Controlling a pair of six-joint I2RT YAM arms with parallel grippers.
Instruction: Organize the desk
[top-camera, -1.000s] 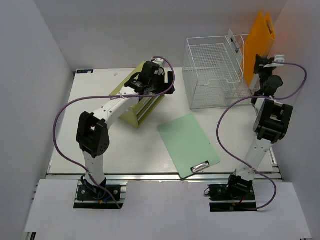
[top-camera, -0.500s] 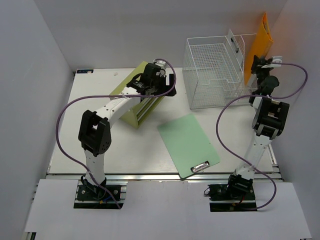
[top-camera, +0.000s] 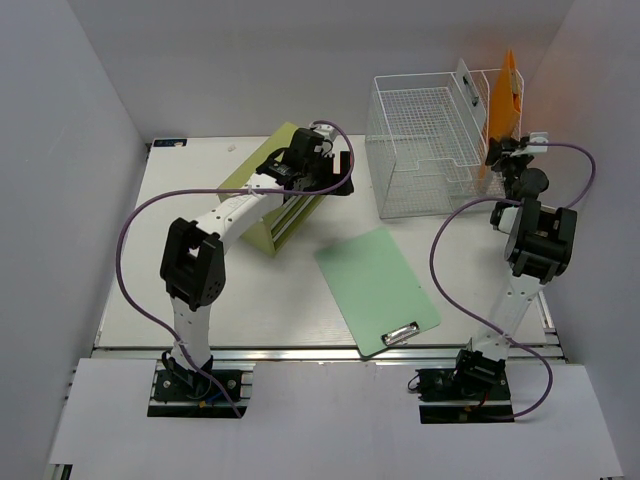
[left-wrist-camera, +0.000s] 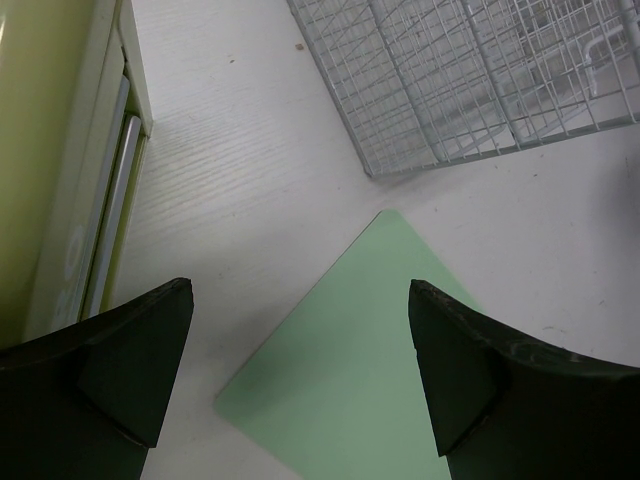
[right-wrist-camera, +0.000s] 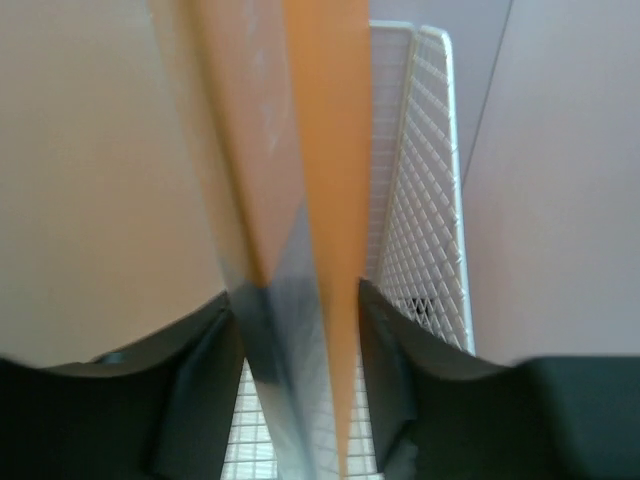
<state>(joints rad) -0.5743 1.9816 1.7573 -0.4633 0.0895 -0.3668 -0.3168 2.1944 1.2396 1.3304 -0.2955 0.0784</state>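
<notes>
Orange folder (top-camera: 503, 95) sits lower than a second ago, sunk upright into wire rack (top-camera: 420, 150) at far right corner of desk (top-camera: 200, 290), which spreads beneath both arms. Right fingers (right-wrist-camera: 195, 400) flank folder; pinching or released, cannot tell. Left fingers (left-wrist-camera: 130, 370) spread wide, empty, by drawer box, beyond green clipboard (top-camera: 378, 288). Folder likely filed; clipboard remains.

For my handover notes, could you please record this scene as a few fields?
desk: white, holds the rest
clipboard: green, flat mid-desk, clip toward the arms
drawer box: olive-green, back left
wire rack: white, back right
folder: orange, upright at the rack's right end
left gripper: fingers wide open, empty, by the drawer box
right gripper: fingers either side of the folder; grip unclear
</notes>
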